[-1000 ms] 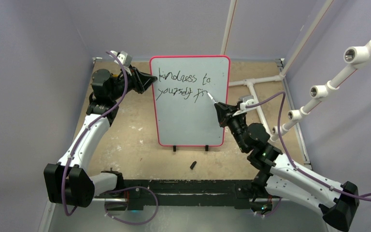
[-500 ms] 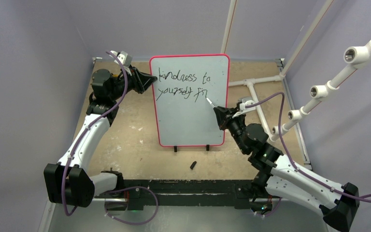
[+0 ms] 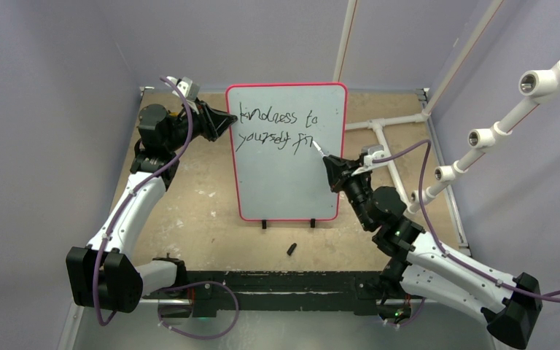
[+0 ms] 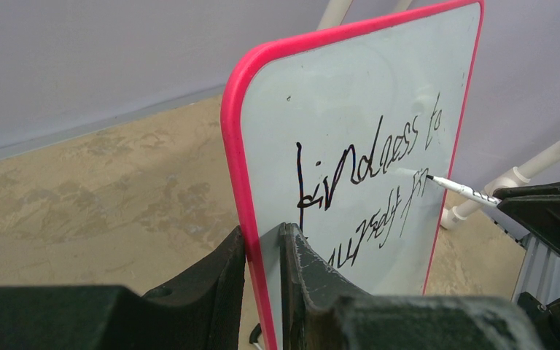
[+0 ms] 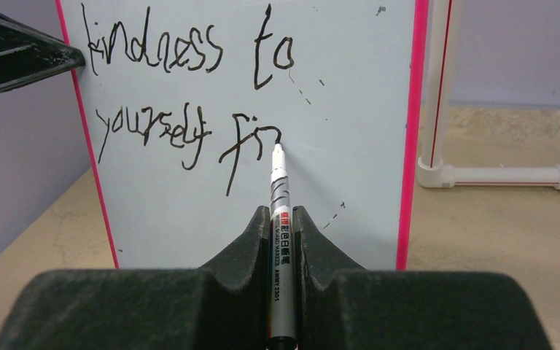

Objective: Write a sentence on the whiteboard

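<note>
The whiteboard (image 3: 286, 186) stands upright mid-table, pale with a pink rim. The sentence (image 3: 277, 127) on it reads "kindness to yourself fi" plus a fresh stroke, in black script. My left gripper (image 3: 227, 120) is shut on the whiteboard's left rim (image 4: 242, 175), one finger on each face. My right gripper (image 3: 329, 164) is shut on a silver marker (image 5: 280, 219). The marker's tip touches the board at the end of the last stroke (image 5: 277, 142). The left wrist view shows the marker (image 4: 463, 189) coming in from the right towards the sentence (image 4: 368, 175).
A small black marker cap (image 3: 292, 249) lies on the table in front of the board's feet. A white pipe frame (image 3: 401, 120) lies on the table right of the board, and pipes with open sockets (image 3: 510, 109) slant above the right side.
The marker tip dipped slightly and came back up beside "fi", leaving a small new stroke. The left gripper has not moved on the rim.
</note>
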Robot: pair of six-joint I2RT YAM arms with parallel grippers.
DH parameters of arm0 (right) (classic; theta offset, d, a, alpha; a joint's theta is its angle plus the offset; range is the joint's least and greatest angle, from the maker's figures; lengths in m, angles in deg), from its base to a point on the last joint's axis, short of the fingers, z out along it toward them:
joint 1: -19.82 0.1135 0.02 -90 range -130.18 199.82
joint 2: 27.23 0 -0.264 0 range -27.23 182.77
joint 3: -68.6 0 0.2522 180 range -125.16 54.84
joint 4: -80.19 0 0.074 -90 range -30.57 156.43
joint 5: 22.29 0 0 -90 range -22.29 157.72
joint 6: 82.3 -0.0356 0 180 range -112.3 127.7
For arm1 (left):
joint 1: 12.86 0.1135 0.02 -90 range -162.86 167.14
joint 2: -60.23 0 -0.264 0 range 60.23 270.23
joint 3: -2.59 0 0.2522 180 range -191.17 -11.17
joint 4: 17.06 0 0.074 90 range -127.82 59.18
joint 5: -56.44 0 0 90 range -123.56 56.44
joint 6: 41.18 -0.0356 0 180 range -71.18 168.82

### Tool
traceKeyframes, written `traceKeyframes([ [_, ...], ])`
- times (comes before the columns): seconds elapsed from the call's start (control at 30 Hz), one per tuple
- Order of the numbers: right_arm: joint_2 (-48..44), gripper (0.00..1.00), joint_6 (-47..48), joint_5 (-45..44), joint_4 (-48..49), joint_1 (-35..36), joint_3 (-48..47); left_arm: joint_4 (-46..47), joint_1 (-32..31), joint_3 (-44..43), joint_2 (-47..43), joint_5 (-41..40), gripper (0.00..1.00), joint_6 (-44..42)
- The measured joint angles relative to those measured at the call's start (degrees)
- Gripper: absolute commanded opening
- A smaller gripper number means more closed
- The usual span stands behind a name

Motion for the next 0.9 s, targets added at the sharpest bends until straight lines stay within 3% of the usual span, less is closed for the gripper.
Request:
traceKeyframes([
  [0.9,-3.50,0.00,0.81,-3.61,0.42,0.00,1.51,0.04,0.00,0.00,0.00,0.24,0.00,0.00],
])
